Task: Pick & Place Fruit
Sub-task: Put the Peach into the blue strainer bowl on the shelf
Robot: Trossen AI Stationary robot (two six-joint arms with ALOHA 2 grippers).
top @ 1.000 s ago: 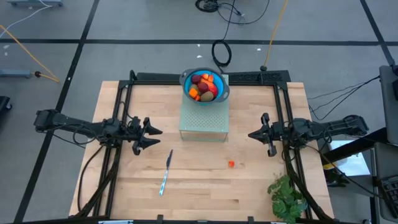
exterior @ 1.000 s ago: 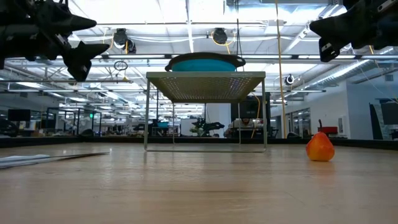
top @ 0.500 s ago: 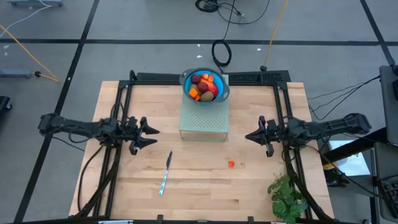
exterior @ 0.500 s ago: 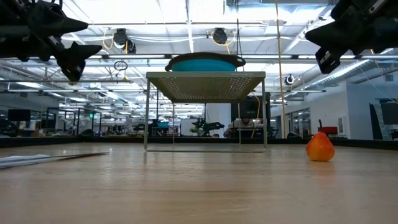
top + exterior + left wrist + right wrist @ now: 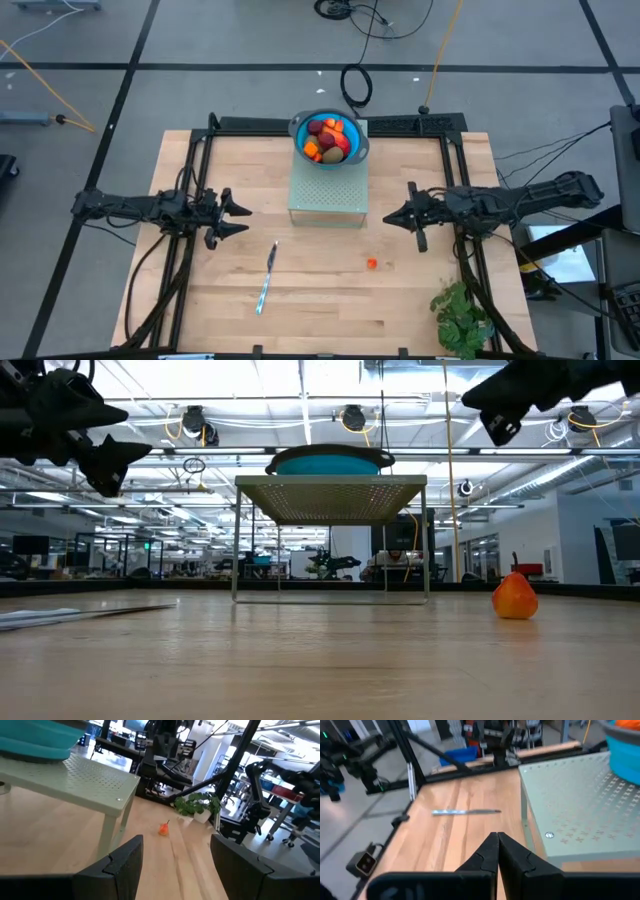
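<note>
One small orange fruit piece [image 5: 371, 264] lies loose on the desk [image 5: 330, 300], apart from the rest of the fruit [image 5: 328, 138], which sits piled in the blue bowl [image 5: 300, 128] on the pale perforated stand [image 5: 328, 205]. Taking the stand as landmark, the loose piece lies just off its front right corner, toward the green plant [image 5: 462, 312]. The right hand [image 5: 392, 217] hovers beside the stand's right edge with its fingers pressed together, empty, and the piece is below and slightly in front of it. The left hand [image 5: 240, 218] hangs off the stand's left side, fingers spread and holding nothing, with the knife [image 5: 267, 278] between it and the piece. The right arm looks clearly nearer. The piece seems roundish with a small stem, though it is too small to give a sure long axis.
</note>
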